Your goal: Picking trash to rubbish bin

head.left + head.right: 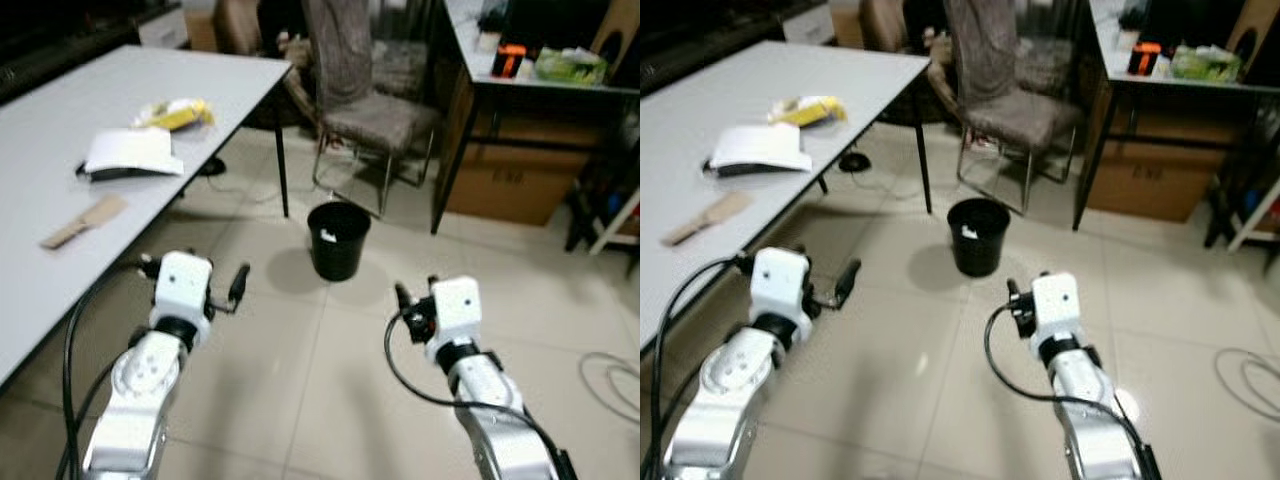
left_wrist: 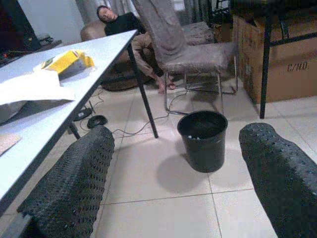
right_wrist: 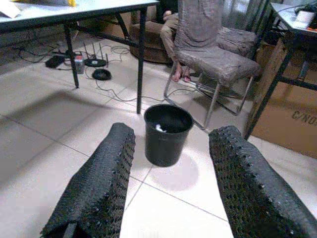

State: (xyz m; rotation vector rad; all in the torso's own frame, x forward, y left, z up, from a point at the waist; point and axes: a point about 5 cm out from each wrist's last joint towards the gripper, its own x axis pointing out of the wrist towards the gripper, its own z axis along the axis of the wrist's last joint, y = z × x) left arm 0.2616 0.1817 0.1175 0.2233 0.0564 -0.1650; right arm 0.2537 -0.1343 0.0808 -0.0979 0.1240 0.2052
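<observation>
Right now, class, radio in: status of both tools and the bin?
Left tool open, empty. Right tool open, empty. Bin upright on floor ahead, something white inside. Table to the left, path open.

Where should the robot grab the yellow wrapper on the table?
Probably by its crumpled edge nearest the robot. The yellow wrapper lies flat and rumpled on the white table, just beyond the white papers, so coming down from above with the left gripper, whose jaws are open, and pinching a raised fold looks easiest. Then it goes in the black bin.
</observation>
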